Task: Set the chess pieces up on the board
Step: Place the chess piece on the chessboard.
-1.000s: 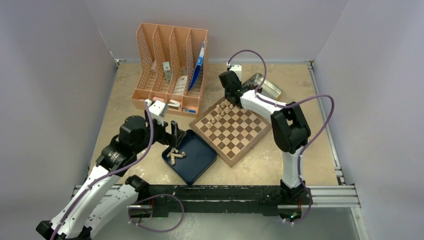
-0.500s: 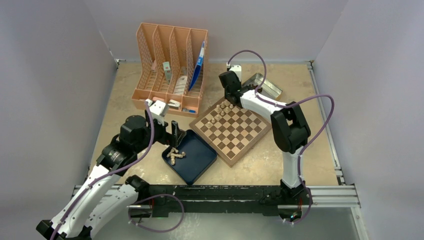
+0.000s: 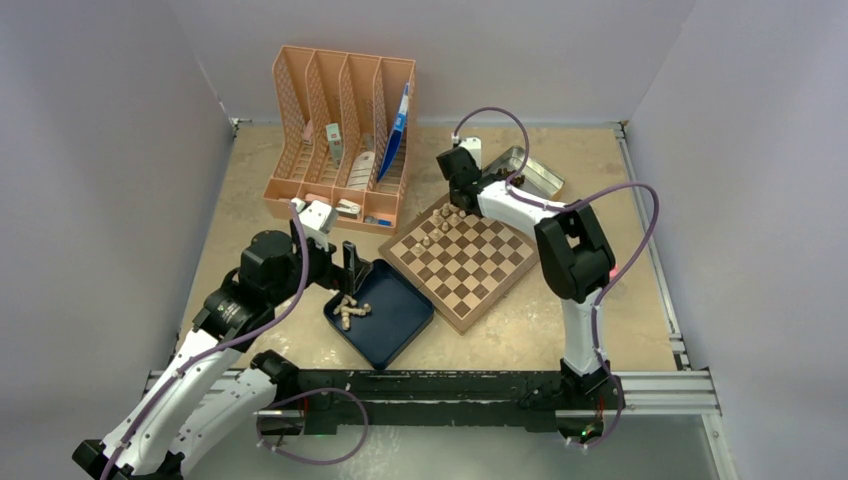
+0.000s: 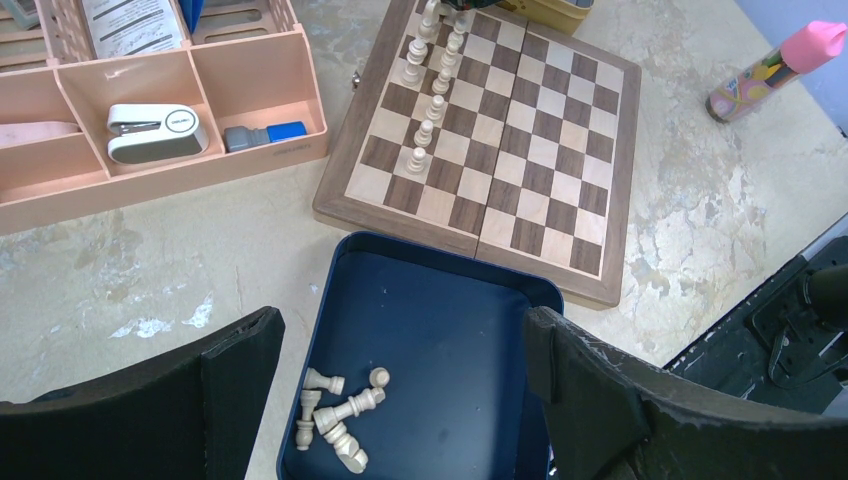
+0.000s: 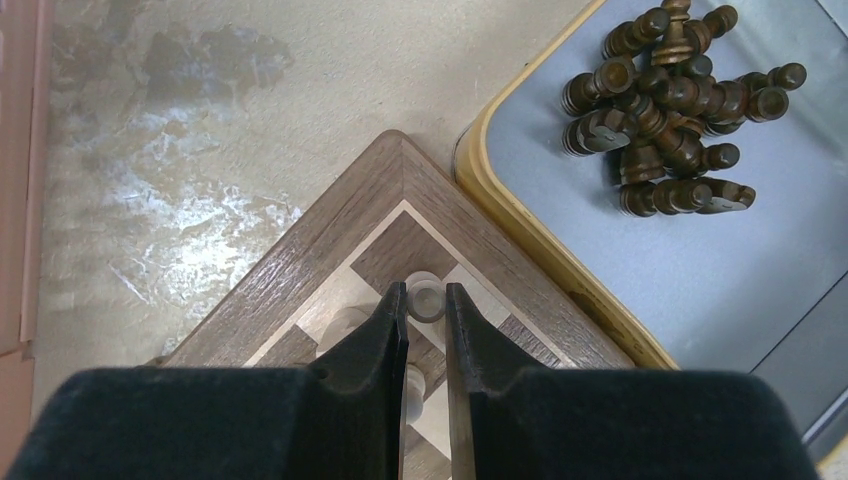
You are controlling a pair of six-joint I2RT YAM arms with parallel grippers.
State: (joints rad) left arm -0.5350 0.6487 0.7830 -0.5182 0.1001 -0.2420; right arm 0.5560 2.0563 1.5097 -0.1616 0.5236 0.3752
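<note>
Where pieces (image 4: 340, 420) lie, blue tray (image 4: 470, 350) — board (image 4: 540, 140) beside

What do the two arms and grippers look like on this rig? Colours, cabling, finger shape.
Same build on both sides: the left arm and right arm have white links with bulky black joint housings. A thin purple cable loops outside each arm, and each wrist carries a small white camera block. The left gripper and right gripper each have two matte black fingers; the left ones have scuffed edges.
</note>
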